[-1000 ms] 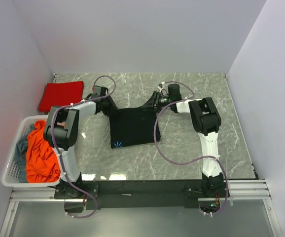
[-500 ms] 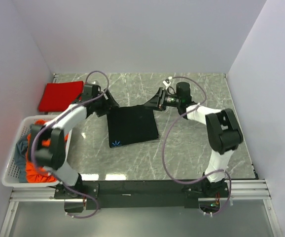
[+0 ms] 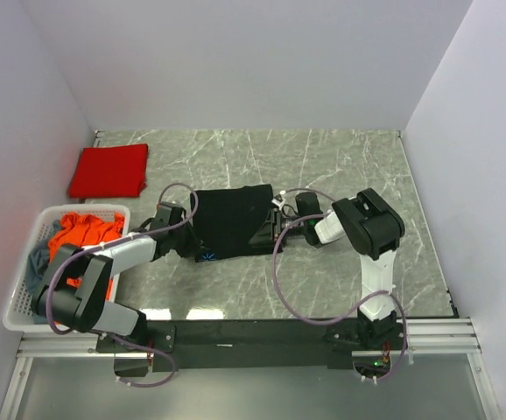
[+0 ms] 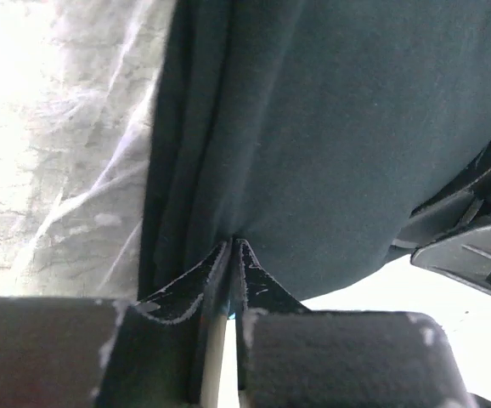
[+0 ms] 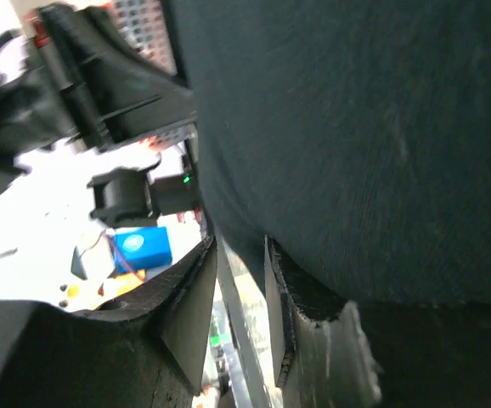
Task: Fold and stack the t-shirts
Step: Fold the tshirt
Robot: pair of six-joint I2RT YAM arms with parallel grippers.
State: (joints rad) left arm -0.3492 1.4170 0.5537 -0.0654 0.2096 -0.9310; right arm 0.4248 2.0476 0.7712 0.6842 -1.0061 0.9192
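Black-and-white arms [image 3: 122, 251], looping mauve cables [image 3: 274, 254]

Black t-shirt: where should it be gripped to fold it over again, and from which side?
Probably its two near corners, approached low from the near side. The black t-shirt lies on the table as a flat folded rectangle with one straight edge facing that way; the left end effector's shut fingers are at its cloth there.
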